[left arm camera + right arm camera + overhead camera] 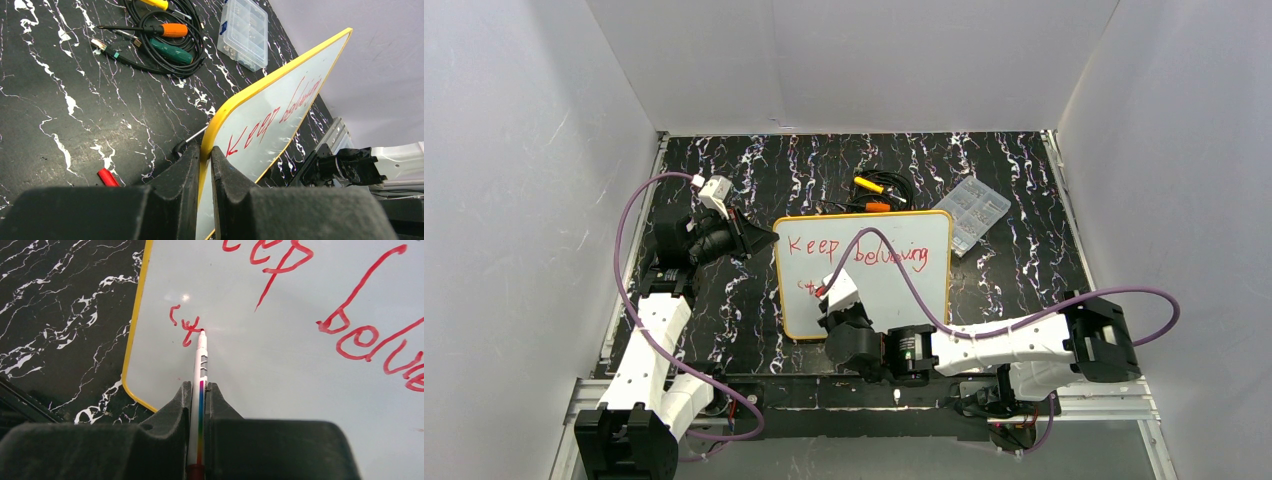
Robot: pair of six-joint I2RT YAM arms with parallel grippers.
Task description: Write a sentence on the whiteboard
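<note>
Red sentence [186, 332] lies at the marker [201, 360] tip beyond right fingers [175, 410].

Top view: the right arm [984, 345] covers the lower middle of the whiteboard [929, 285]. A purple cable [908, 288] crosses "believing".

Right wrist view: the top and right edges cut the lettering. The rear of the marker [201, 357] is buried inside the right gripper [200, 386].

Clear box [977, 208]: contents too small to tell.
</note>
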